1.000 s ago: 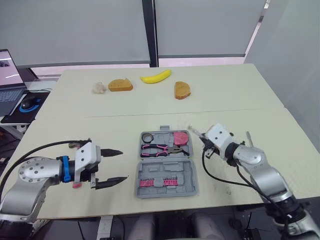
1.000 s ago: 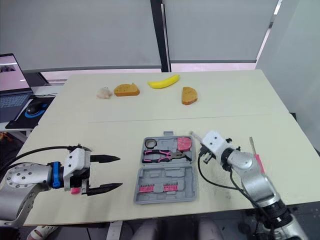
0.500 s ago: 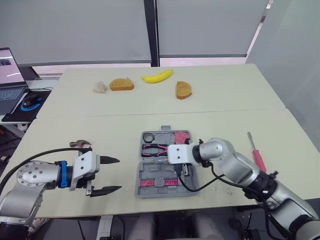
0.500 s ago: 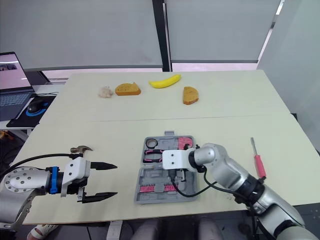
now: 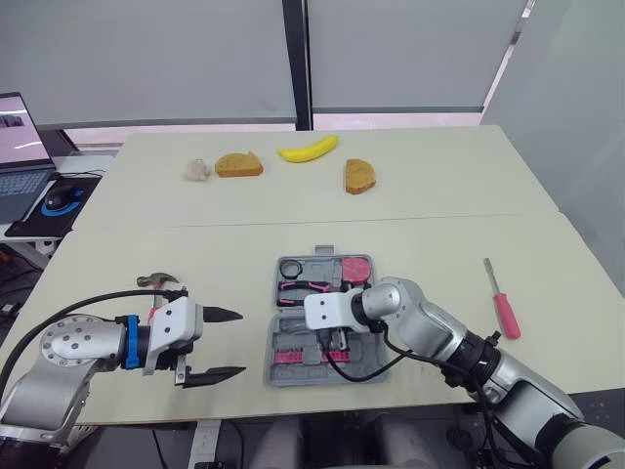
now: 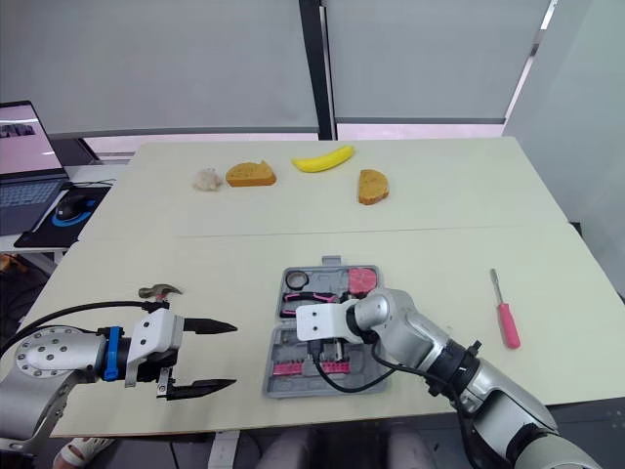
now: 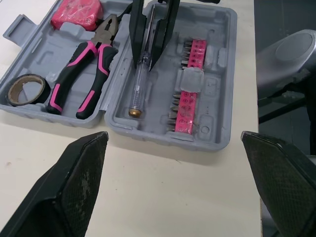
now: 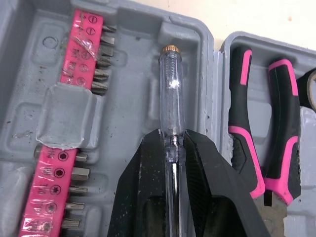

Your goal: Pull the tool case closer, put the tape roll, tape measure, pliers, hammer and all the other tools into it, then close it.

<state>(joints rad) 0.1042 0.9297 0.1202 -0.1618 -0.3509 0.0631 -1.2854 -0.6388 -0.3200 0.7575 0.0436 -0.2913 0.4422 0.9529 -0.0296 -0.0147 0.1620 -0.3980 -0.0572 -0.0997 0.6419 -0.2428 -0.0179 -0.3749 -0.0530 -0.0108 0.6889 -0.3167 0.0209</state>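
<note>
The grey tool case [image 5: 376, 366] lies open near the table's front edge. Its far half holds the tape roll [image 5: 288, 267], the pink tape measure [image 5: 354, 268] and the pink-handled pliers [image 5: 305, 287]. A pink bit strip [image 5: 301, 357] sits in the near half. My right gripper [image 5: 337, 340] hangs low over that near half, shut on a clear-handled screwdriver [image 8: 172, 108] that lies along a groove beside the hinge. My left gripper [image 5: 223, 344] stands open left of the case, holding nothing. The hammer [image 5: 156, 281] lies behind it. A pink-handled screwdriver [image 5: 501, 304] rests on the table to the right.
At the far side lie a banana [image 5: 307, 149], two bread slices [image 5: 238, 164] [image 5: 359, 176] and a small pale lump [image 5: 196, 171]. A laptop [image 5: 18, 147] and a mouse [image 5: 57, 200] sit on a side table to the left.
My right arm swung from right of the case to over its near half, carrying the clear-handled screwdriver down into it. The left gripper stayed open in about the same place.
</note>
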